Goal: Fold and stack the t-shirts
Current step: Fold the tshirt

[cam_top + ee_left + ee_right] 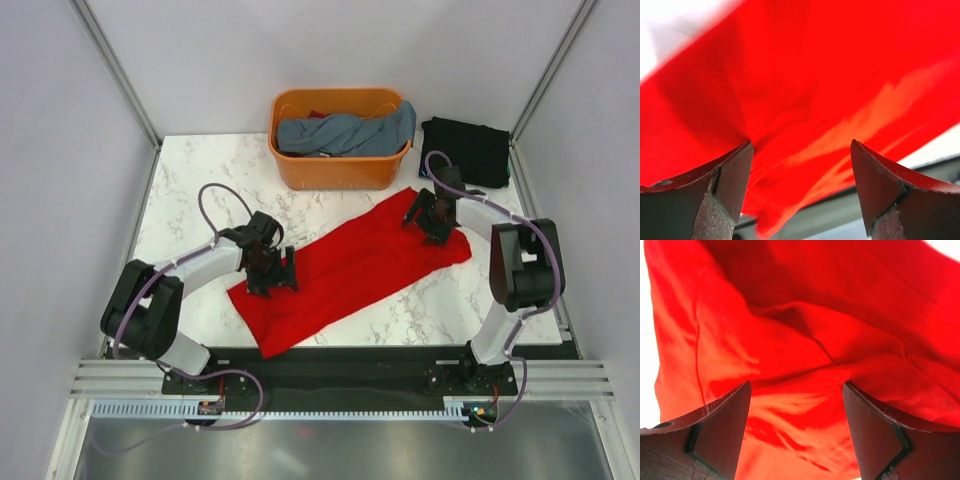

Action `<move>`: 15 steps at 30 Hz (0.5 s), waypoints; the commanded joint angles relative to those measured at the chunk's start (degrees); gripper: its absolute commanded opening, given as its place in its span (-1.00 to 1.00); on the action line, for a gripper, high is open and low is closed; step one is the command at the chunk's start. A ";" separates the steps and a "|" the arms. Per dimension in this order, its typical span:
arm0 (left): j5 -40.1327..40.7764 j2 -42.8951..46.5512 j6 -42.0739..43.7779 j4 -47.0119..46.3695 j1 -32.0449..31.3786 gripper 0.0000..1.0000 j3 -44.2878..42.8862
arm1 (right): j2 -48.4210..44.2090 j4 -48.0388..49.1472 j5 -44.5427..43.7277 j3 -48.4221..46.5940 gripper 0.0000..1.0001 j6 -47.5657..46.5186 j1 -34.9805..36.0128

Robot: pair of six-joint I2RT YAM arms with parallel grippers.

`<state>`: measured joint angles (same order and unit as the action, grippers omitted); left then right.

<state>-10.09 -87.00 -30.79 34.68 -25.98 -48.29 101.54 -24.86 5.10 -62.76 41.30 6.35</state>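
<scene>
A red t-shirt (350, 265) lies folded in a long diagonal band across the marble table. My left gripper (272, 272) is over its lower left end, jaws open, with red cloth (805, 100) filling the view between the fingers (730, 180). My right gripper (432, 218) is over the upper right end, jaws open, above wrinkled red cloth (800, 355). Neither pinches the cloth. A folded black shirt (465, 150) lies at the back right.
An orange basket (340, 170) at the back centre holds blue-grey shirts (345, 133). The table's front edge and a black rail (340, 360) lie just below the red shirt. Enclosure walls stand on both sides.
</scene>
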 commanded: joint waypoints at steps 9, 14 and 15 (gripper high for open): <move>-14.08 3.07 -25.19 -18.15 -23.49 0.71 6.12 | 17.29 -8.71 -10.12 -23.36 0.66 -11.50 -4.68; -11.99 0.25 -24.94 -15.61 -29.22 0.72 -0.74 | 16.51 -12.57 -5.20 -26.62 0.68 -13.52 -4.24; -10.67 0.86 -23.46 -14.21 -29.13 0.72 -2.84 | 14.59 -13.54 -5.45 -26.97 0.68 -14.31 -3.98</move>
<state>-21.63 -87.07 -51.81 21.06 -54.98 -45.82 118.15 -33.71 -0.99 -87.29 30.41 1.87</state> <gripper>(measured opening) 0.856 0.837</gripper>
